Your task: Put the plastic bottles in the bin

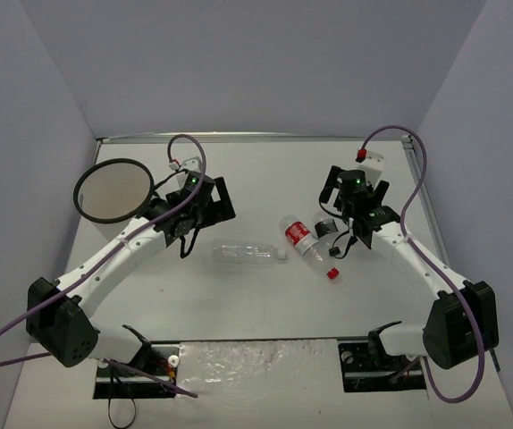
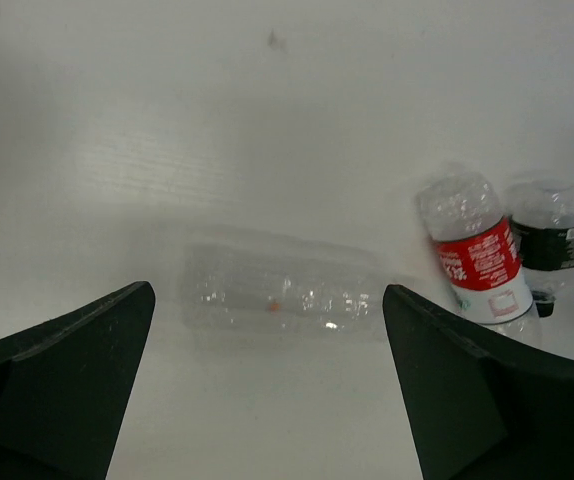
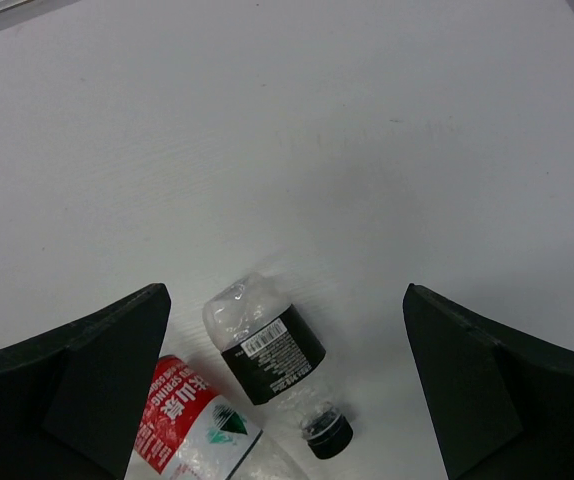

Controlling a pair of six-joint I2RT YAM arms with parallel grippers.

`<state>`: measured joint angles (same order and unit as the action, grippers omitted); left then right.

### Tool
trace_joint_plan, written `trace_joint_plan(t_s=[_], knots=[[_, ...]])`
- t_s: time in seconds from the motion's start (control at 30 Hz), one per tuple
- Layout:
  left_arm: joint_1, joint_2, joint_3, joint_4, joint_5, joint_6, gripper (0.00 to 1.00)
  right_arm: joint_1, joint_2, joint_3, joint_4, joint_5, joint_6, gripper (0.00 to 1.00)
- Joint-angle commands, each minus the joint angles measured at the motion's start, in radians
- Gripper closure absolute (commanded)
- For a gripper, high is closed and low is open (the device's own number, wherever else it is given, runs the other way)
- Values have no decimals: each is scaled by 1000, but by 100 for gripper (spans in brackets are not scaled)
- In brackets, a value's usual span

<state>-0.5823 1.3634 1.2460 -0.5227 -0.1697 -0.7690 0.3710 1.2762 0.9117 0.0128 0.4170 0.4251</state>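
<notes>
Lying ahead of spread left pincer (image 2: 267,292), plain clear bottle (image 2: 297,300) judged light, crushable, slick; mid-body grip advised. Right pincer (image 3: 285,292) likewise spread.

White tabletop (image 1: 265,295). Bin (image 1: 113,190) stands upright at far left. Clear bottle (image 1: 248,253) lies on its side near ctr, cap to the right. Just right of it, red-label bottle (image 1: 303,241) lies diagonal, red cap toward near edge. Black-label bottle (image 3: 265,352) lies on its side right beside it, contact unclear.
</notes>
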Motion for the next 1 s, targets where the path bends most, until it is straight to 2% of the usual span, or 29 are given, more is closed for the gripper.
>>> trace_joint_plan(t_s=[0.0, 0.13, 0.17, 0.43, 0.63, 0.8, 0.97], knots=[[-96, -46, -25, -98, -136, -280, 3, -38, 52, 100, 26, 36, 36, 0], [-145, -8, -111, -164, -197, -578, 3, -45, 83, 113, 29, 64, 39, 0], [-151, 3, -112, -175, -197, -608, 3, -49, 90, 113, 29, 63, 26, 0], [-218, 209, 100, -449, -276, -842, 3, -69, 102, 100, 34, 39, 18, 0], [-215, 223, 43, -320, -253, -926, 3, -72, 95, 85, 36, 28, 6, 0], [-214, 254, 34, -335, -239, -1000, 3, -72, 76, 72, 38, 40, 9, 0], [-186, 312, 10, -270, -184, -1031, 3, -75, 77, 66, 43, 42, 3, 0]])
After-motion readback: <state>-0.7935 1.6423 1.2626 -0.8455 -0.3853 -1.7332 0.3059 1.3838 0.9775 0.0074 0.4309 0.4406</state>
